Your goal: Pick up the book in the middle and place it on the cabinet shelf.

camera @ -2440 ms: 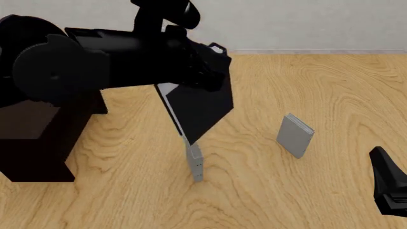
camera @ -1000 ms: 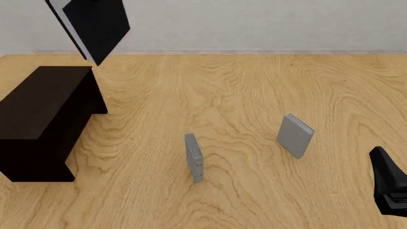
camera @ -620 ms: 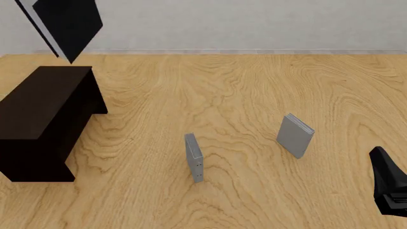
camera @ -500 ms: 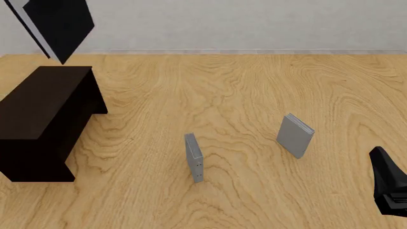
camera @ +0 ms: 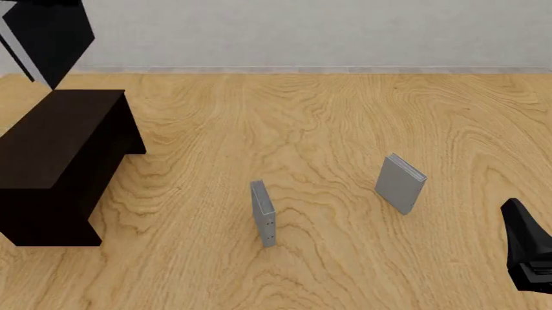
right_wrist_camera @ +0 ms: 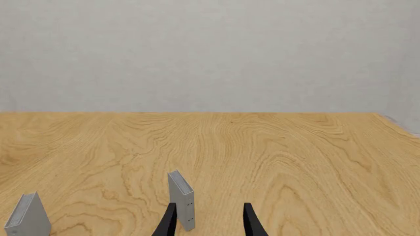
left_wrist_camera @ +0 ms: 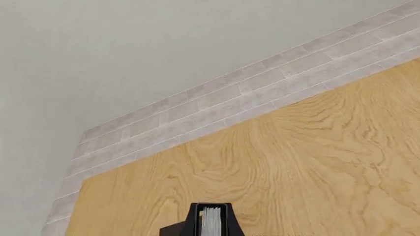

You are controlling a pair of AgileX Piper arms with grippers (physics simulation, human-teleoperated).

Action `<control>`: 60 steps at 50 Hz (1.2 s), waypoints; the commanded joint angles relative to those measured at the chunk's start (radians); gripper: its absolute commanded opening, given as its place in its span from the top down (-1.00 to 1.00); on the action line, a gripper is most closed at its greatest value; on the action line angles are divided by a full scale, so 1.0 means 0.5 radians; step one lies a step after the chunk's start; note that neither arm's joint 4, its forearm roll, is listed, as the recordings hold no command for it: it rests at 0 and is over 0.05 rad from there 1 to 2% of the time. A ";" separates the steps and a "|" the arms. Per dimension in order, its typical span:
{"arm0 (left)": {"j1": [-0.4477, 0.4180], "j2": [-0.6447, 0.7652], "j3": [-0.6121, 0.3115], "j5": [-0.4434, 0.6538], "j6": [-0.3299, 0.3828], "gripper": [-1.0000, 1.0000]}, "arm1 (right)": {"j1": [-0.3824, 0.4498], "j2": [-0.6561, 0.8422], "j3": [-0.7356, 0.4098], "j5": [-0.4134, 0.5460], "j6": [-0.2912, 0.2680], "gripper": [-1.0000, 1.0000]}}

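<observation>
The black book (camera: 48, 35) with white page edges hangs tilted in the air at the far left, above the far end of the dark cabinet's flat top (camera: 61, 129). It does not touch the cabinet. My left gripper is out of the front view, above its top edge. In the left wrist view the book's white page edge (left_wrist_camera: 211, 221) shows between its black covers at the frame's edge, so the gripper is shut on it. My right gripper (camera: 528, 255) rests low at the right, open and empty (right_wrist_camera: 208, 223).
Two thin light-grey books stand on the wooden table: one at the middle front (camera: 264, 212), (right_wrist_camera: 182, 199), one to the right (camera: 400, 183), (right_wrist_camera: 27, 216). A grey wall runs along the table's far edge.
The book has been lifted off the table's middle and carried up and to the left, over the cabinet. The left arm has left the front view. The right arm has not moved.
</observation>
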 commanded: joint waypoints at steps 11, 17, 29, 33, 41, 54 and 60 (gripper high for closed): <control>0.174 0.063 0.065 -0.162 0.132 1.00 | 0.000 0.000 0.000 0.000 0.001 -1.00; 0.183 0.034 0.144 -0.236 0.214 1.00 | 0.000 0.000 0.000 0.000 0.000 -1.00; 0.215 -0.002 0.244 -0.376 0.440 1.00 | 0.000 0.000 0.000 0.000 0.000 -1.00; 0.210 -0.029 0.313 -0.438 0.535 1.00 | 0.000 0.000 0.000 0.000 0.000 -1.00; 0.188 -0.110 0.380 -0.543 0.712 1.00 | 0.000 0.000 0.000 0.000 0.001 -1.00; 0.148 -0.118 0.510 -0.700 0.897 1.00 | 0.000 0.000 0.000 0.000 0.000 -1.00; 0.147 -0.078 0.533 -0.761 0.938 1.00 | 0.000 0.000 0.000 0.000 0.000 -1.00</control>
